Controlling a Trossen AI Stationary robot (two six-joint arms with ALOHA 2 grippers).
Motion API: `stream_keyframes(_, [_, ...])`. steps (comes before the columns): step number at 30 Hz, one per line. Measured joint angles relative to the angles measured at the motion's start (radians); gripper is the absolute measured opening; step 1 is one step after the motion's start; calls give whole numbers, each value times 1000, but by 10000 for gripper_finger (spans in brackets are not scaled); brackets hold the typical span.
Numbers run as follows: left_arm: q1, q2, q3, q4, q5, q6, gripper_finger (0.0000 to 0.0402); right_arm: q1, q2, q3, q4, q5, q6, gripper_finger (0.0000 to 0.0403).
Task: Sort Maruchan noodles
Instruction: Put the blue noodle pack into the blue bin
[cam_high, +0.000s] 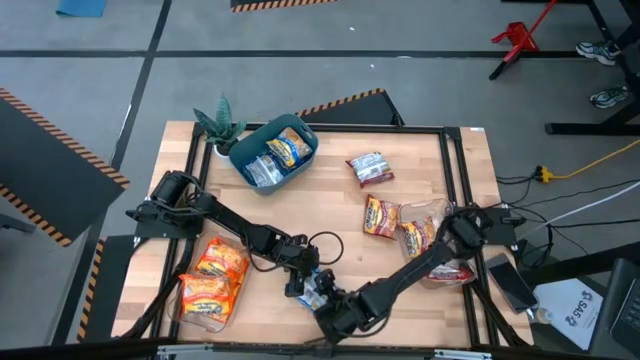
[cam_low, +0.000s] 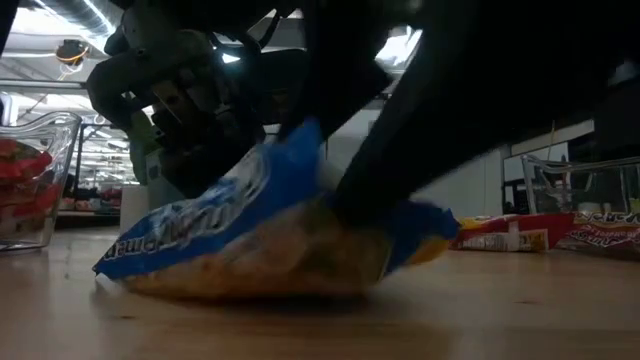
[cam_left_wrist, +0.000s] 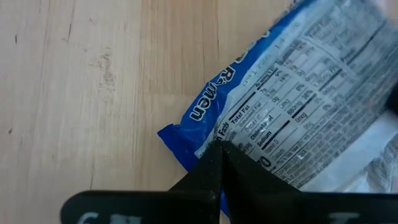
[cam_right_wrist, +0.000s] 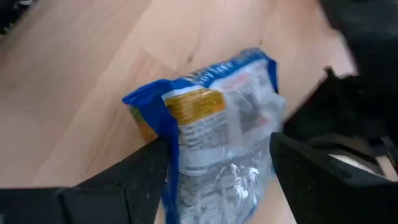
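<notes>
Right wrist view: blue packet (cam_right_wrist: 217, 130) between right gripper's (cam_right_wrist: 217, 168) spread fingers (cam_right_wrist: 140, 174).

Blue-white noodle packet (cam_high: 316, 288) tilted on table, others scattered.

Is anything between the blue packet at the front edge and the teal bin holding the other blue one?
The left arm lies across that line from blue packet to teal bin; nothing else on the table does.
</notes>
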Motion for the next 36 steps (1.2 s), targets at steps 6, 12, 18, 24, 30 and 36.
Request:
stream_keyframes(6, [6, 0, 0, 0, 12, 1, 0, -18, 40, 5, 20, -82, 26, 266])
stream_keyframes(12, [24, 0, 0, 0, 22, 2, 0, 23, 19, 26, -82, -22, 44, 266])
stream_keyframes(18, [47, 0, 0, 0, 30, 2, 0, 66, -8, 58, -109, -50, 122, 266])
stream_keyframes(24, [55, 0, 0, 0, 47, 3, 0, 53, 2, -31, -37, 99, 92, 266])
stream_keyframes(30, [56, 0, -1, -1, 59, 3, 0, 9, -8, -159, 140, 64, 92, 266])
stream_keyframes(36, [59, 0, -2, 3, 64, 1, 0, 22, -3, -194, 190, 137, 94, 266])
